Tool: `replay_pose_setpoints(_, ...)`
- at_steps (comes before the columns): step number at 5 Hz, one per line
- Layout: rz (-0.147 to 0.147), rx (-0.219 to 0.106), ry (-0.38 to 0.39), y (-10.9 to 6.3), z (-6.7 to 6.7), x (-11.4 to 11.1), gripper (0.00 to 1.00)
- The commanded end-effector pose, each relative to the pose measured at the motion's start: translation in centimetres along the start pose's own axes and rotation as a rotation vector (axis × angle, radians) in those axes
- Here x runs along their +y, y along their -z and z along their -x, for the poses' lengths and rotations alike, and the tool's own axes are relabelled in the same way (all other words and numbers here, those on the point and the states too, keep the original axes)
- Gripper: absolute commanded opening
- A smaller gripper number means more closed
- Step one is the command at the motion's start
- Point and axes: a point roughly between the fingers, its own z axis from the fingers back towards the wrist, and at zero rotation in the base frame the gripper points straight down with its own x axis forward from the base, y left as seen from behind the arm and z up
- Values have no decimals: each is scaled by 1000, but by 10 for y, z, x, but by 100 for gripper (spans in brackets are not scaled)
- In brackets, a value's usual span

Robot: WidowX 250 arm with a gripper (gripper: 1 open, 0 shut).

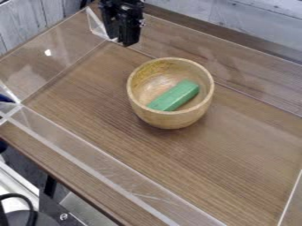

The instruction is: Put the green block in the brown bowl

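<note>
Green block [175, 95] lying inside the round brown wooden bowl [138, 108] on a wooden table [177, 168]. End effector [130, 40] apart, beyond the rim; its opening is unclear. Placement looks finished; best keep clear of the rim.

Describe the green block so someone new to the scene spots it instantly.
On the wooden table, find the round light-brown bowl. Inside it, toward the right side, lies the green block, a small elongated bar set diagonally. Its bright green stands out from the brown wood around it.
</note>
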Motion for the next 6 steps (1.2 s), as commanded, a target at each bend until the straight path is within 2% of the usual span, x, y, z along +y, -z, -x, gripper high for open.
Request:
replay_pose_setpoints(1, -40, -41, 14, -14, -5, 6, 0)
replay_pose_setpoints(2, -35, -33, 26, -8, -7, 11, 0)
replay_pose_setpoints(4, -63, -25, 75, 9, -14, 23, 0)
replay_pose_setpoints(6, -67, -22, 62, 13, -12, 38, 0)
